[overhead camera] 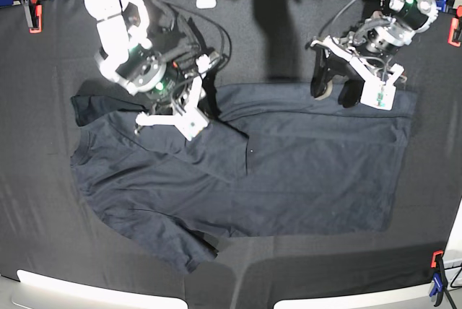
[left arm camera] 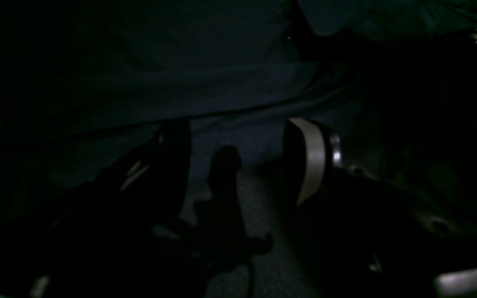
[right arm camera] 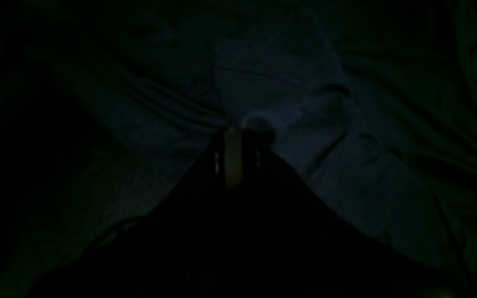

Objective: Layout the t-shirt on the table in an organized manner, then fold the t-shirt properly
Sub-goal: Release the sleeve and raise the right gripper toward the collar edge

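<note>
The table (overhead camera: 289,20) is the largest item: a wide surface of creased black cloth, with orange clamps (overhead camera: 33,16) at its far corners and another clamp (overhead camera: 436,273) at one near corner.

The t-shirt (overhead camera: 310,172) lies on the middle of the table, dark charcoal-grey and mostly spread flat. Its hem end reaches toward the table edge on my left arm's side; its collar end points toward the edge on my right arm's side. The far sleeve (overhead camera: 90,107) is folded in over the body, the other lies out toward the near edge. A flap of the far shoulder area is folded over onto the body, ending in a straight edge near the shirt's middle.

My left gripper (overhead camera: 336,92) hangs over the far hem corner of the t-shirt. In the left wrist view my fingers (left arm camera: 311,157) stand wide apart, with shirt fabric beyond them and nothing between them.

My right gripper (overhead camera: 206,96) sits at the far edge of the shirt, beside the folded flap. In the right wrist view my fingertips (right arm camera: 233,157) are narrow, almost together, against bunched fabric; the view is too dark for me to tell whether cloth is pinched.
</note>
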Robot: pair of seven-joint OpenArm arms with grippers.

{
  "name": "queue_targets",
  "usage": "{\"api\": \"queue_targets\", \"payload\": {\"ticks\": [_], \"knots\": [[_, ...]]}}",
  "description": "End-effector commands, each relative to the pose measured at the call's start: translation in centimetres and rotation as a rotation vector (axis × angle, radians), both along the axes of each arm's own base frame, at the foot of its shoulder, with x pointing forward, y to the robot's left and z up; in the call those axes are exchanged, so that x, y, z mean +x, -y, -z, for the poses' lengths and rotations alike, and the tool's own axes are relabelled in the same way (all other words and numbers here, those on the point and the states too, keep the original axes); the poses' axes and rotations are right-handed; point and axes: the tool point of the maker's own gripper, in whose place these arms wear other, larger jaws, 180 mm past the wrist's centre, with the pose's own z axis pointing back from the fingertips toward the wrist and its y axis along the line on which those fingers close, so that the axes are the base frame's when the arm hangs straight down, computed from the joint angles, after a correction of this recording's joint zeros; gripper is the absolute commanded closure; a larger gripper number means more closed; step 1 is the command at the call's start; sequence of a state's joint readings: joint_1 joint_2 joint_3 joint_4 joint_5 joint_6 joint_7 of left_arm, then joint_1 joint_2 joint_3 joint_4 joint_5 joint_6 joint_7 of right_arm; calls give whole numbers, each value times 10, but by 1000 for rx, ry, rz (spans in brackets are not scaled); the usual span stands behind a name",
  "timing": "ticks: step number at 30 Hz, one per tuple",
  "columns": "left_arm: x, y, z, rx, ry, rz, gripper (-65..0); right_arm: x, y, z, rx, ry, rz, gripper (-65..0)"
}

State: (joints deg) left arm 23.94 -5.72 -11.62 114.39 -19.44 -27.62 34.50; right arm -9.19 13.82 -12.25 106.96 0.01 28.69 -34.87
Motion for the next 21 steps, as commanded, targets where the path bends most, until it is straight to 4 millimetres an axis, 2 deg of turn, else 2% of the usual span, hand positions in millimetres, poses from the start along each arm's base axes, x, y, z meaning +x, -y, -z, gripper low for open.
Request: {"api": "queue_targets", "payload": {"ticks": [1,3,5,9,13,15,19,21], "knots": [[4,1,-13,-19,49,1,-320,8,-3,-15,24,50,-5,-74],[4,1,-13,-19,49,1,-320,7,-5,-16,45,41,-7,-178],[4,1,-13,-19,49,1,-320,4,-10,-17,84,25,-12,-246],[4,1,-13,-19,48,1,-320,3,-14,-19,121,14,-16,-253],[4,1,-13,-19,49,1,-320,-3,-8,-14,63,-34,-9,-252],[4,1,-13,-19,49,1,-320,-5,-5,-17,31,-41,-6,-248],[4,1,-13,-19,49,1,-320,0,14,-21,15,-48,53,-222],[4,1,-13,-19,49,1,-320,1,31,-18,6,-70,104,-222]]}}
